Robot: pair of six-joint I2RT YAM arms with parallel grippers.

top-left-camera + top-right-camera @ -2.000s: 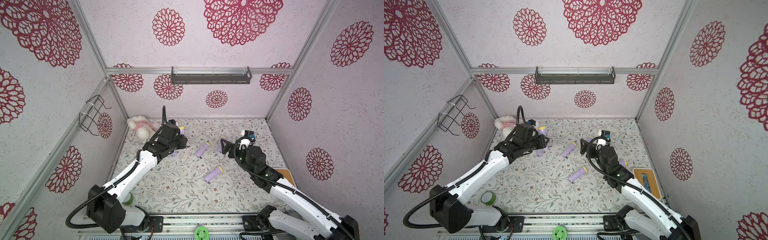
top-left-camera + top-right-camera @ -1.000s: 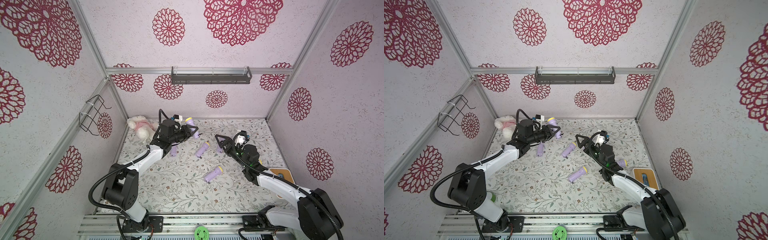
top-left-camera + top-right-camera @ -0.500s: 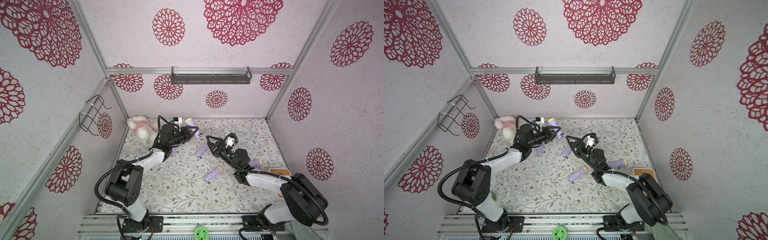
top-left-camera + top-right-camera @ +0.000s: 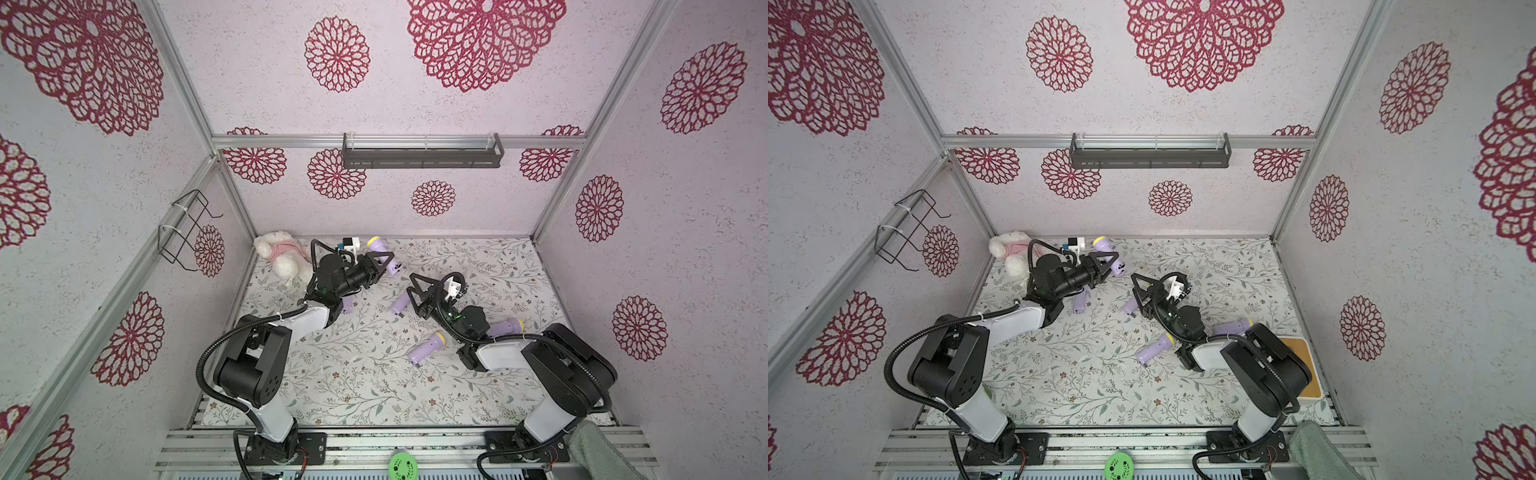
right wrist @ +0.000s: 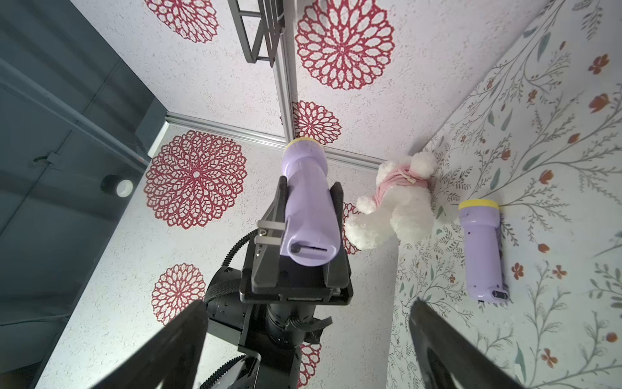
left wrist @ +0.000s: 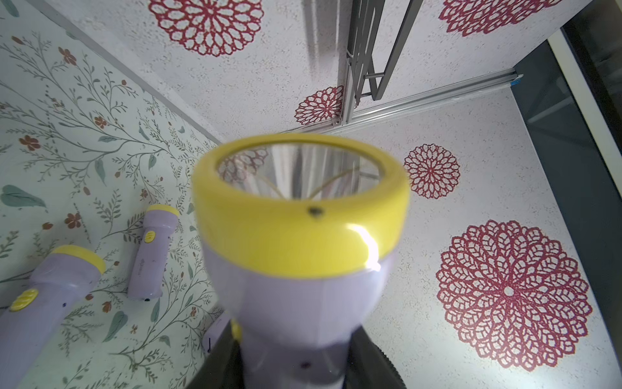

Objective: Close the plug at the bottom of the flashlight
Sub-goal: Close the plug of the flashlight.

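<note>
The flashlight [image 4: 376,246] is held up off the floral table [image 4: 357,374] near the back wall [image 4: 374,208]. It is clamped round its purple barrel by the left gripper [image 4: 380,262], yellow head toward the wall, tail turned toward the right arm. The right gripper [image 4: 411,286] is seen with jaws spread wide and nothing between them, close to that tail but not touching it. In the right wrist view the tail is faced head-on between the spread fingers [image 5: 175,336], and grey prongs [image 5: 267,232] are seen standing out sideways from it.
</note>
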